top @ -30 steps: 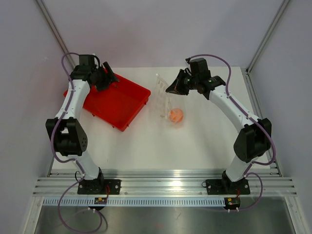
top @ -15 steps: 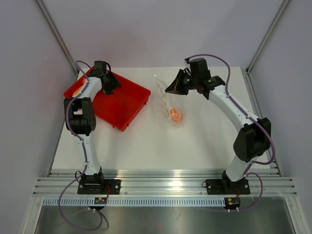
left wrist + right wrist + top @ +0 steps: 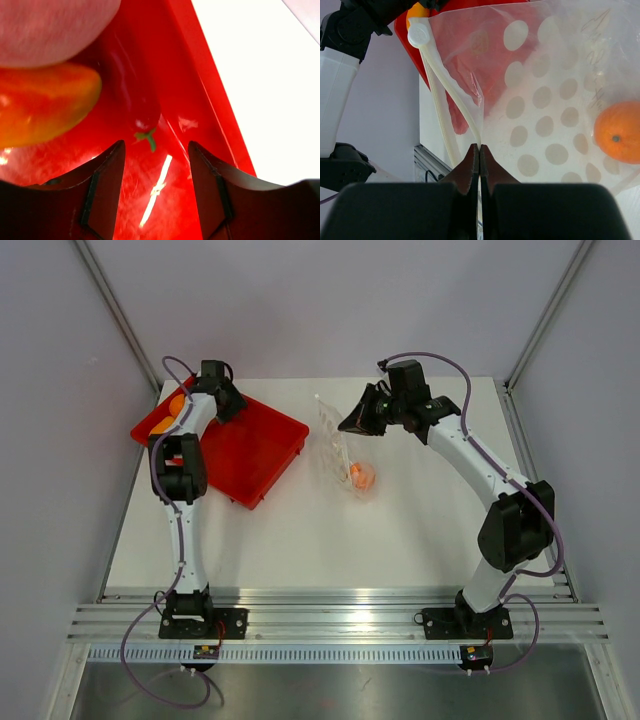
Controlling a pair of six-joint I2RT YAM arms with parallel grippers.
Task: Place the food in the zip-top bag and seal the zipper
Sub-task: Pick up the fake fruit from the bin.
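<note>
While the right tool (image 3: 479,149) pinches the bag (image 3: 545,75), one orange (image 3: 618,132) sits inside

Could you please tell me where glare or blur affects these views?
Left wrist: white glare streaks on the red tray, and the pale pink ball is blurred. Right wrist: the orange ball is sharp through the bag. Top external: even, soft light.
</note>
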